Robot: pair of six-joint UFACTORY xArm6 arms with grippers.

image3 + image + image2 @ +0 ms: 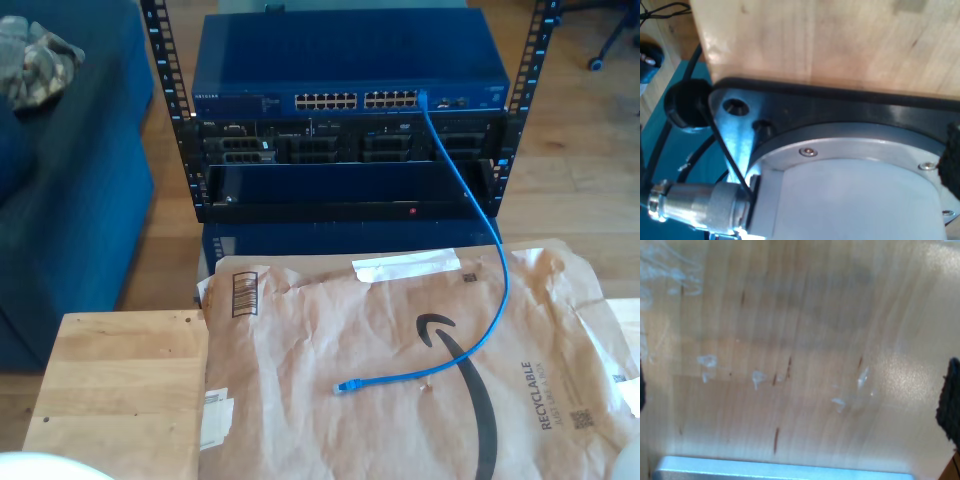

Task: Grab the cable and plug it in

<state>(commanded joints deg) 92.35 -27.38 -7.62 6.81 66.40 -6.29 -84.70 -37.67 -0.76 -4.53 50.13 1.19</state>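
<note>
The cable is thin and bright blue. One end sits plugged into a port of the blue network switch in the rack. From there it hangs down and curves across the brown paper, and its free plug lies loose on that paper. My first gripper hangs over an arm's round base by the wooden table, with a dark finger pad far out at the rim. My second gripper is over bare wood, pads wide apart. Both hold nothing.
The rack stands behind the paper in the exterior view, with more equipment under the switch. A blue sofa is on that view's left. A wooden tabletop lies beside the paper. A metal connector and black cables sit at the arm base.
</note>
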